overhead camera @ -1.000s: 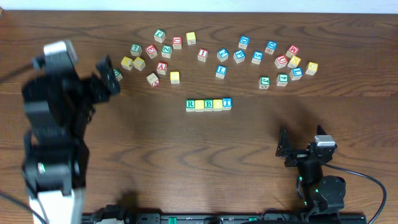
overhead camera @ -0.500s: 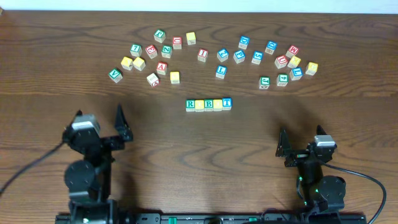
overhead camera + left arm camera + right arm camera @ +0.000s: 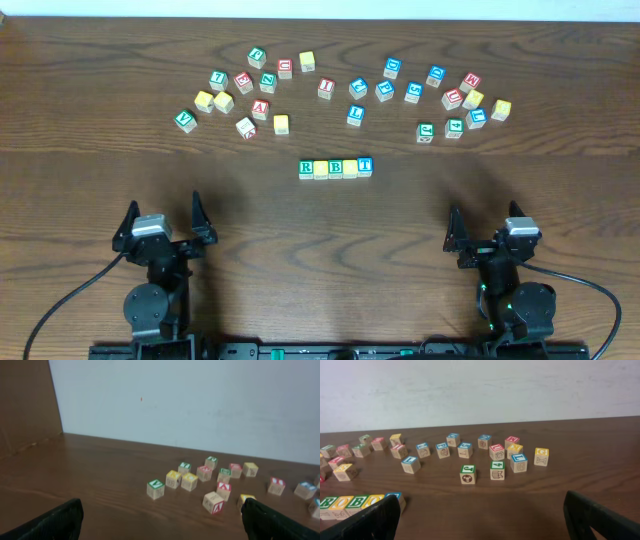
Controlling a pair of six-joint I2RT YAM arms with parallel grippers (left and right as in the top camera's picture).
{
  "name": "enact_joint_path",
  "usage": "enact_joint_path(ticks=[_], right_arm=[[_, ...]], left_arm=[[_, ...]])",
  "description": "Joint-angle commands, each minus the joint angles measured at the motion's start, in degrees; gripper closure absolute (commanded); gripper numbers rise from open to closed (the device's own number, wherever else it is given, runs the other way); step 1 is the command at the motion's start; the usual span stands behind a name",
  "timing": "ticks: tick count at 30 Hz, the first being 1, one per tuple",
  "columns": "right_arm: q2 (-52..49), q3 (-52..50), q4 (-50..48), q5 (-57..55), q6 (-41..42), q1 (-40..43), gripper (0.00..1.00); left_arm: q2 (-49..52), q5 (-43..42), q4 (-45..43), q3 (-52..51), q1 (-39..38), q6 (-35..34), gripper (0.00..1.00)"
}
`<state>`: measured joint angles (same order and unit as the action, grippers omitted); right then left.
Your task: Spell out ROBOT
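Observation:
The ROBOT row (image 3: 336, 168) lies at mid-table: green R (image 3: 306, 168), a yellow cube (image 3: 321, 169), green B (image 3: 336, 167), another yellow cube (image 3: 350, 169) and blue T (image 3: 365, 166), side by side and touching. In the right wrist view the row (image 3: 357, 502) sits at lower left, and the left finger partly covers the T (image 3: 396, 496). My left gripper (image 3: 162, 215) (image 3: 162, 525) rests open and empty near the front left edge. My right gripper (image 3: 484, 222) (image 3: 482, 520) rests open and empty at the front right. The left wrist view does not show the row.
Several loose letter cubes lie in an arc across the back of the table, among them a green V cube (image 3: 185, 120) (image 3: 156, 488) and a red A cube (image 3: 260, 108) (image 3: 214, 503). A pale wall (image 3: 200, 400) stands behind the table.
The left arm has drawn back from its raised reach at the far left and settled low at the front edge. The right arm and the cubes have not moved.

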<state>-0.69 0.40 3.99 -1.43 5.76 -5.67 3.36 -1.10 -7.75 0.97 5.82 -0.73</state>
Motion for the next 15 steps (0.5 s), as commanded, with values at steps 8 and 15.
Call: enact_joint_path(ticks=[8, 15], right_arm=[[0.37, -0.09, 0.15, 0.11, -0.70, 0.44, 0.01], [0.37, -0.09, 0.15, 0.11, -0.70, 0.44, 0.01]], left_arm=[[-3.28, 0.72, 6.38, -0.76, 0.39, 2.47, 0.01], [-3.28, 0.70, 11.91, -0.74, 0.37, 2.43, 0.01]])
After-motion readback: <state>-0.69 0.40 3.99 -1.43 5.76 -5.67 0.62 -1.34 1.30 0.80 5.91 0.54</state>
